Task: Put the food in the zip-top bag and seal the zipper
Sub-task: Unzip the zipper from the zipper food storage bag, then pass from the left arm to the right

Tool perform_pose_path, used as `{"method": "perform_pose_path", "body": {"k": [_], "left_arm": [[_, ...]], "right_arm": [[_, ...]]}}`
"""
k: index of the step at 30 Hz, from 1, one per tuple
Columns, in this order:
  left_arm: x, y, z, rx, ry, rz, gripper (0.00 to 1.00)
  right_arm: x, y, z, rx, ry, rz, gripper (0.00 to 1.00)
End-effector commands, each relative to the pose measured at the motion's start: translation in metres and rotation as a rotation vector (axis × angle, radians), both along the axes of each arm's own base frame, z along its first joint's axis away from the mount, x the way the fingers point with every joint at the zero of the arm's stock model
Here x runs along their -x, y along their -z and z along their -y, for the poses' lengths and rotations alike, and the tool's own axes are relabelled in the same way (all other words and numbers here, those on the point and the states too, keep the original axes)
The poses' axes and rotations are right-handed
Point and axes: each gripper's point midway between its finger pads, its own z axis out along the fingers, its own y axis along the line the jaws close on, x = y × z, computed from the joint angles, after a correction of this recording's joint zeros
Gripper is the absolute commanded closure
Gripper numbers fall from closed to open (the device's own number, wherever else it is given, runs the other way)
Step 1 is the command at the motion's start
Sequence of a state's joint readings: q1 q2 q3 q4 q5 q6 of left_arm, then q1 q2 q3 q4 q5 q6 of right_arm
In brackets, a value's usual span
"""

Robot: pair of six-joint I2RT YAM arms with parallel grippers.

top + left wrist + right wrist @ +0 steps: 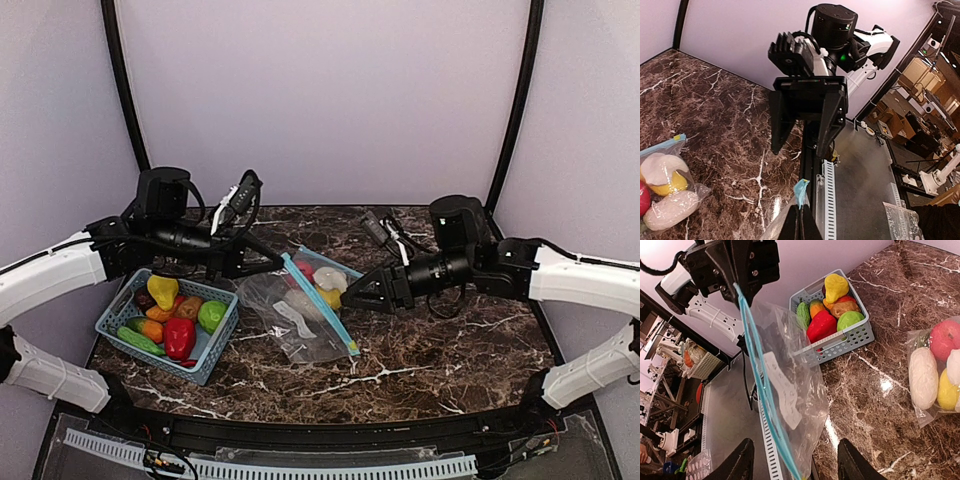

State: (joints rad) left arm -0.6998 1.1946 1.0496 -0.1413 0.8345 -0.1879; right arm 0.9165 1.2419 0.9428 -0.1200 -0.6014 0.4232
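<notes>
L gripper [281, 263] pinches the bag [300, 335] by its blue edge; R gripper [352, 298] is spread, empty. Some food [330, 279] is in another bag, rest in the basket [205, 368]. One pinch only: bag could flop.

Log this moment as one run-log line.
left gripper: shut on zip-top bag rim, held up | right gripper: open at bag mouth | food in bag: none | basket: more food remaining | zipper: open
</notes>
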Motion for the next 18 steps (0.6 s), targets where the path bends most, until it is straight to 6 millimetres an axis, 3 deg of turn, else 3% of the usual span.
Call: {"method": "perform_pose_path", "body": {"k": [1,8,18], "left_arm": [[0.020,-0.003,0.013,0.029,0.111,-0.013,0.99],[0.030,-0.006,0.027,0.029,0.161,-0.015,0.99],[0.029,-0.010,0.032,0.040,0.172,-0.011,0.99]], "right_arm": [[-0.007,-0.014,-0.011,-0.023,-0.009,0.061,0.45],[-0.005,-0.011,-0.017,-0.017,-0.031,0.065,0.45],[0.002,-0.001,-0.019,0.000,-0.067,0.046,0.46]]}}
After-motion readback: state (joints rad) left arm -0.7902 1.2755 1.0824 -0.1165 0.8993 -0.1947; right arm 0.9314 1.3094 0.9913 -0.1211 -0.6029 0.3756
